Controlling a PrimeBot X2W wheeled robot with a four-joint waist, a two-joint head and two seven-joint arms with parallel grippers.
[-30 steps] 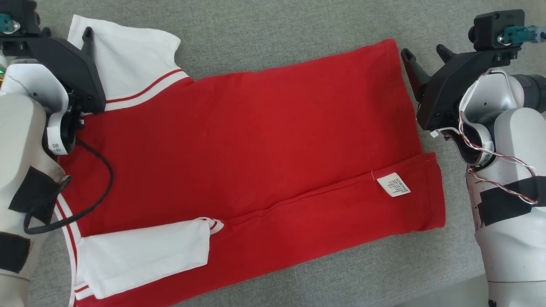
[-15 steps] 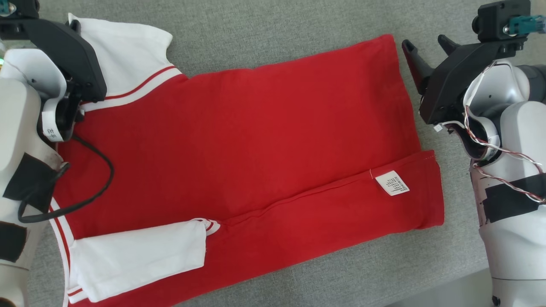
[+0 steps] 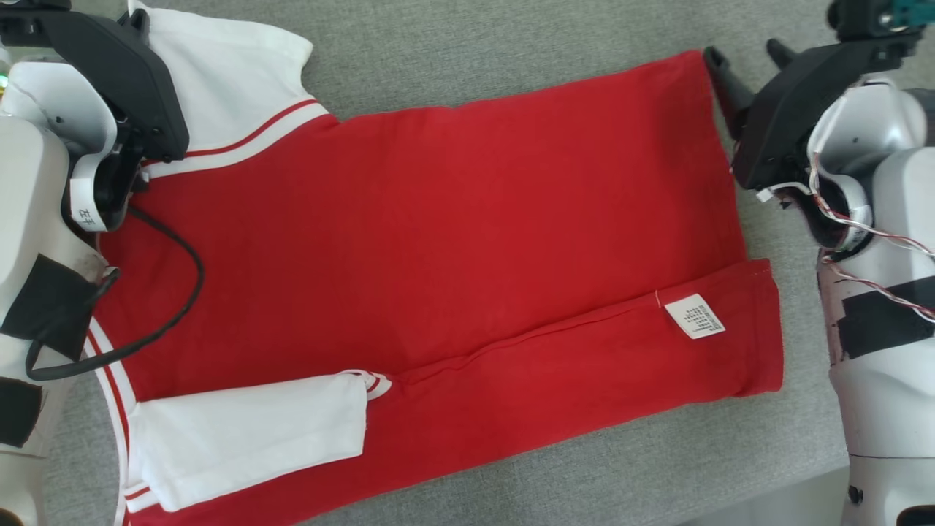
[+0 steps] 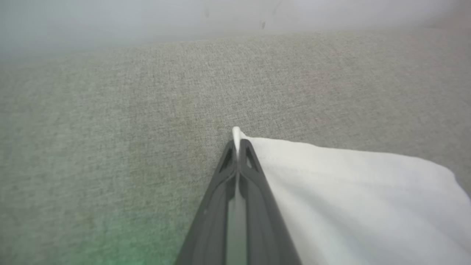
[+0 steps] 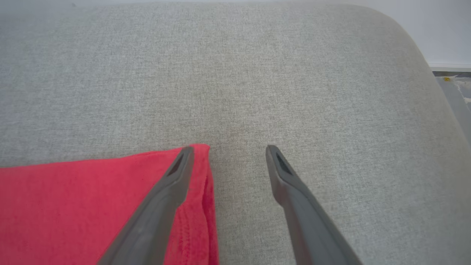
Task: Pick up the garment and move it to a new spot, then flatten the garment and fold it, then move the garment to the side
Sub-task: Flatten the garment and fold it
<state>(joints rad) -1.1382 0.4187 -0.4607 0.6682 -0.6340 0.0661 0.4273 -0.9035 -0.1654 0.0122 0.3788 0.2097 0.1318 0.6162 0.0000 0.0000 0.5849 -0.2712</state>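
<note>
Position: the red shirt (image 3: 438,241) lies flat across the grey fabric surface (image 3: 511,44), collar end toward the robot's left and hem toward its right. It rests loose on the surface, not in any bin or basket. The near long edge is already turned over the body, exposing the care label (image 3: 694,315), and the near sleeve (image 3: 248,431) is laid inward over it.

Left tool (image 4: 238,149): fully closed, pinching the outer corner of the far white sleeve (image 3: 226,80). A sliver of white cloth stands up between the fingertips.

Right tool (image 5: 230,149): spread wide, holding nothing. One finger sits over the far hem corner (image 5: 200,158), the other over bare surface just beside it.

Step in hand, as judged: securing both far corners to fold the far long edge toward the near one.

Recommendations:
- Bring the right tool down so the hem corner sits well between the fingers before closing; a shallow bite on the edge is likely to slip.
- Take both layers of cloth.
- Raise both corners together, level and lightly taut, so the fold line runs straight.
- Lay the edge down parallel to the fold already made.
</note>
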